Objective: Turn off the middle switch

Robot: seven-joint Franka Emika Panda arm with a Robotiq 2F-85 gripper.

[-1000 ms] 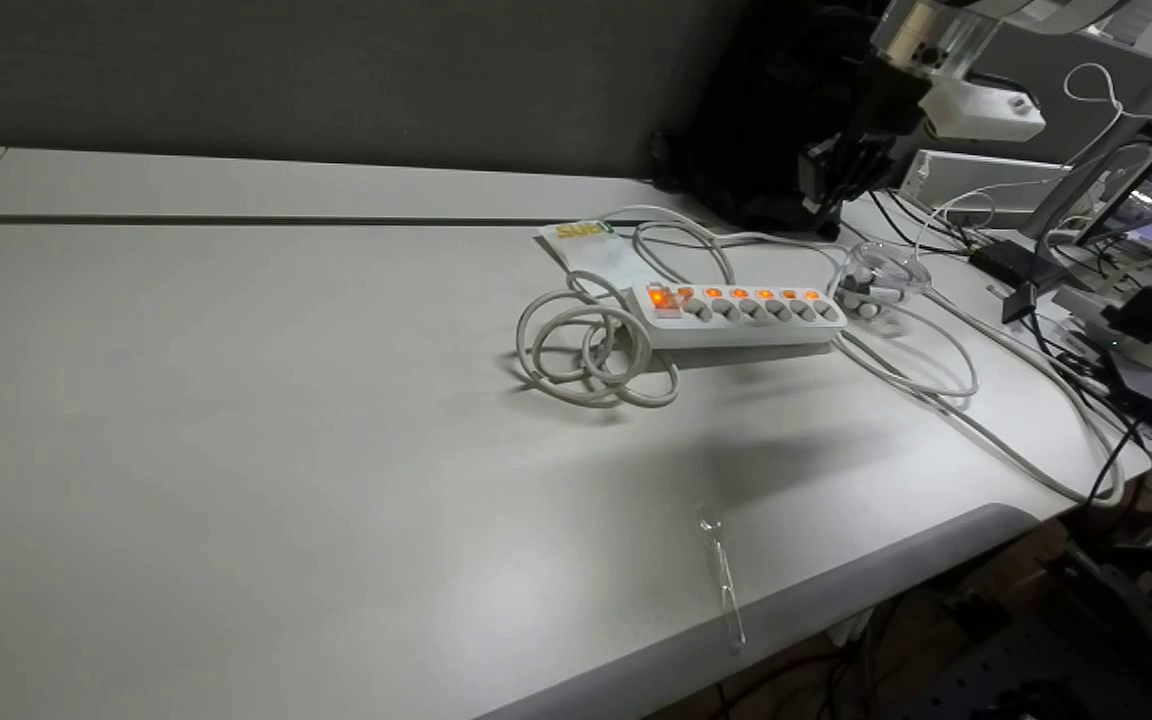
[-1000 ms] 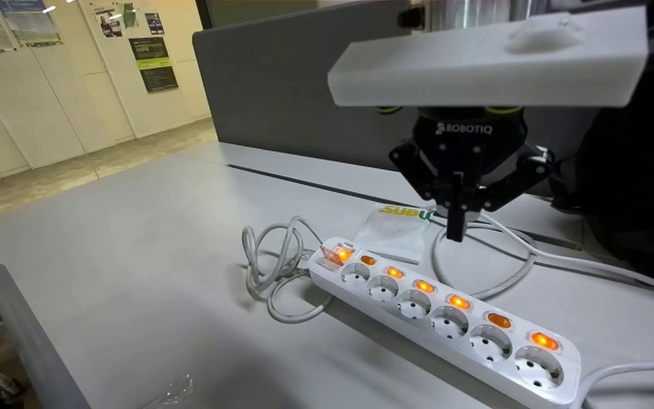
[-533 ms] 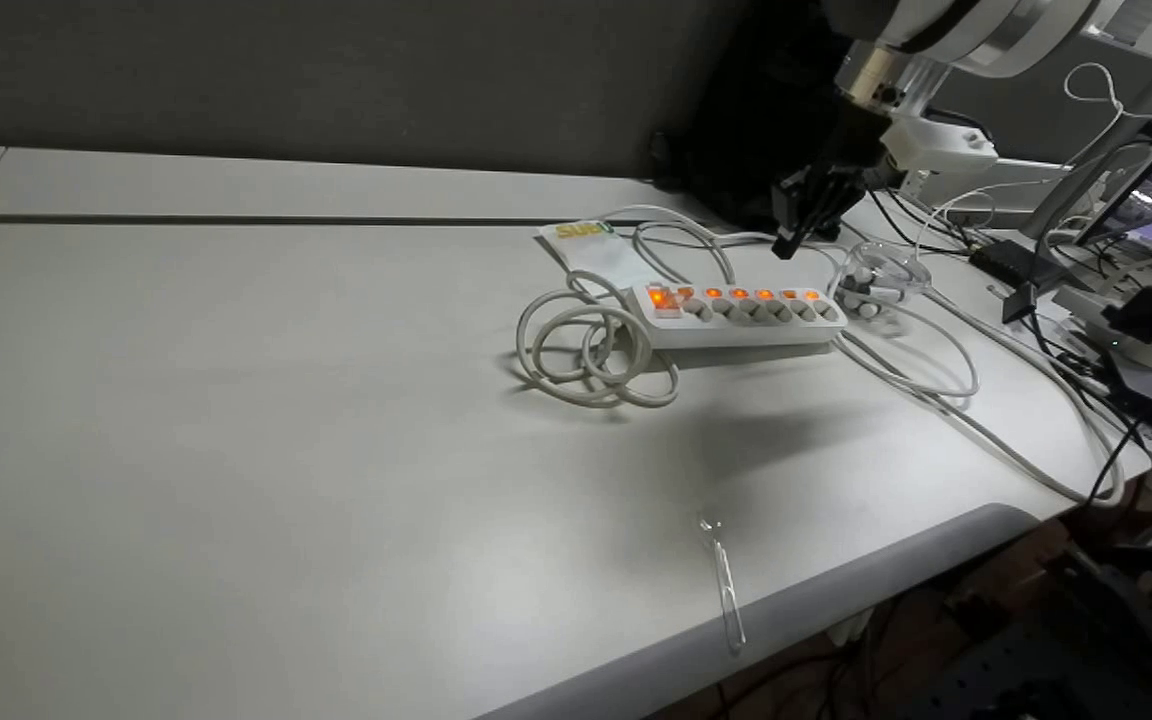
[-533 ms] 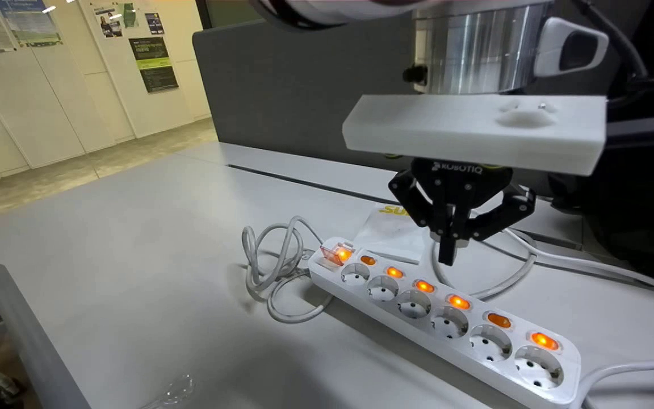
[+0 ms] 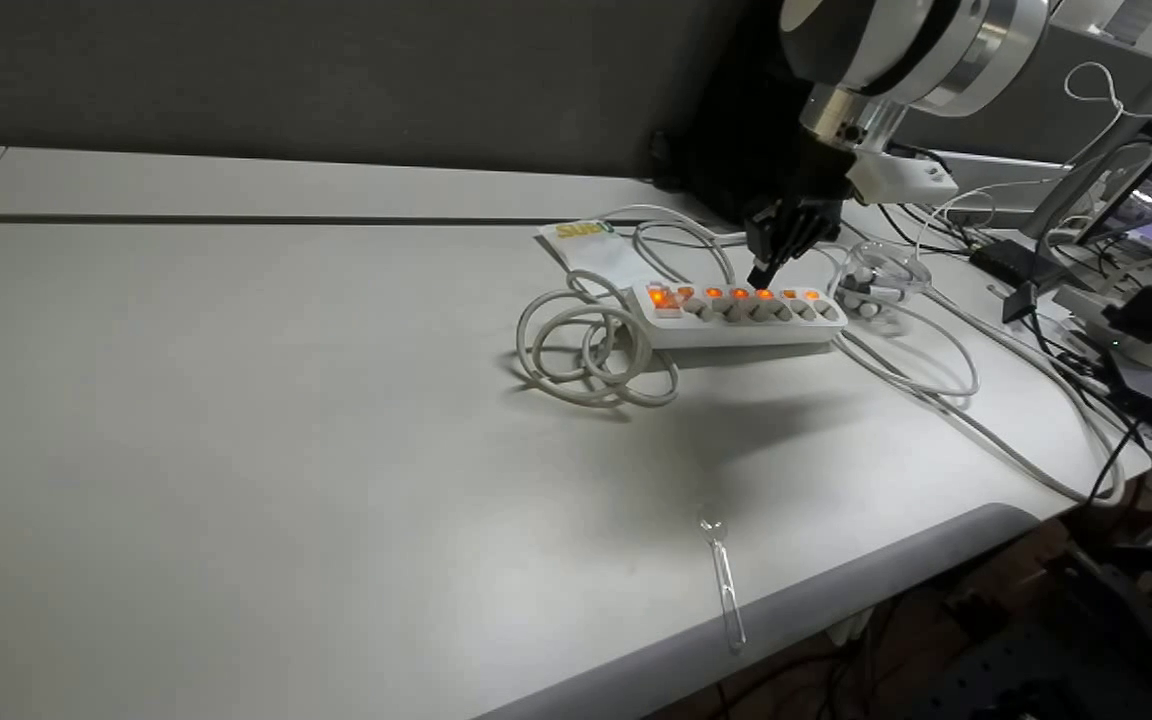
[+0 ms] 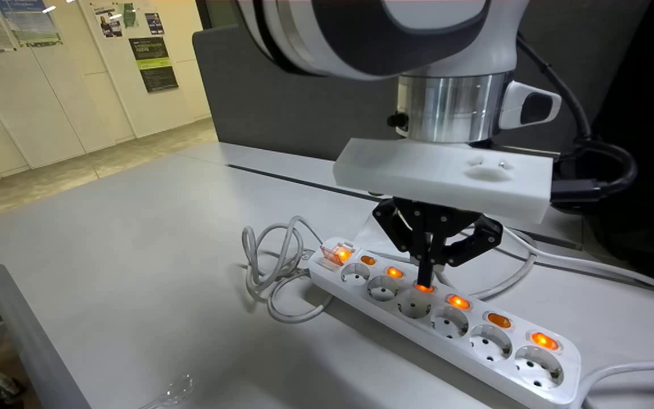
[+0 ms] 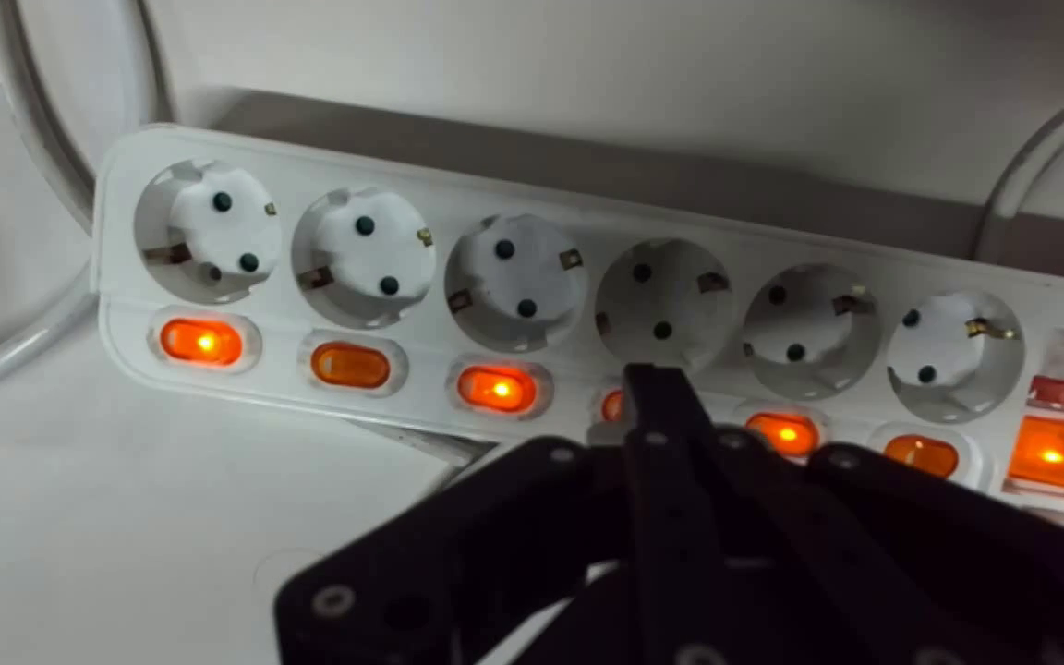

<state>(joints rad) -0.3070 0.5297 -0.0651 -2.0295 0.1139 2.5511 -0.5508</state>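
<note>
A white power strip (image 6: 479, 311) lies on the desk, with a row of orange switches beside its sockets. It also shows in the other views (image 5: 736, 338) (image 7: 126, 314). My gripper (image 6: 425, 283) is shut and empty, pointing down. Its tips stand at a middle switch (image 6: 426, 289), the third after the covered main switch (image 6: 343, 254). In the wrist view my gripper (image 7: 663, 371) hides most of that switch (image 7: 612, 406); the visible part is orange. Neighbouring switches (image 7: 496, 388) (image 7: 782, 433) glow. Whether the tips touch the switch I cannot tell.
A coiled grey cable (image 5: 586, 375) lies at the main-switch end. A paper wrapper (image 5: 601, 255) and cable loops lie behind the strip. A clear plastic cup (image 5: 881, 275) stands at the far end. A clear spoon (image 5: 723, 575) lies near the desk edge.
My gripper has come down and sideways, from above and behind the strip to the middle switch. It stays shut. The strip has not moved.
</note>
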